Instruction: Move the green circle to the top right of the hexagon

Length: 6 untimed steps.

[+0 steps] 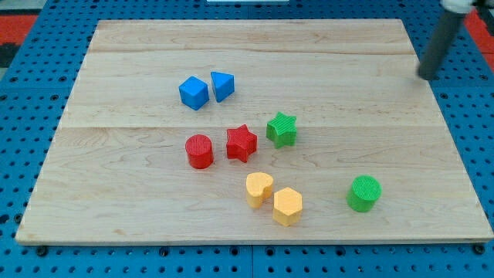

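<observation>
The green circle (364, 193) stands on the wooden board at the view's lower right. The yellow hexagon (287, 206) lies to its left, near the view's bottom, touching a yellow heart (259, 189). My tip (426, 76) is at the view's upper right, just off the board's right edge, far above and to the right of the green circle, touching no block.
A green star (282, 129), a red star (241, 143) and a red circle (199, 150) sit in a row mid-board. A blue cube (194, 93) and a blue triangle (222, 85) sit above them. The wooden board (123, 62) lies on a blue pegboard.
</observation>
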Available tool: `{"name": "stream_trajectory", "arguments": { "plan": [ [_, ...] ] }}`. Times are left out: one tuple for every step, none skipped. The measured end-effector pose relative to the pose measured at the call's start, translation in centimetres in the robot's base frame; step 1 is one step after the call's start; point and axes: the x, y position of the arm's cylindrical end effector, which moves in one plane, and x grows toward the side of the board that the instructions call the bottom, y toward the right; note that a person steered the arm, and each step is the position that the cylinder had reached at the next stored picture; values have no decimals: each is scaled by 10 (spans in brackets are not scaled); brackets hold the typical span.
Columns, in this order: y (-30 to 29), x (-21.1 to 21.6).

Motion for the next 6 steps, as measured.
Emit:
{"name": "stream_trajectory", "arguments": {
  "plan": [
    [7, 90],
    [-21, 218],
    [-87, 243],
    [-174, 199],
    [-239, 168],
    [-174, 178]
  ]
}}
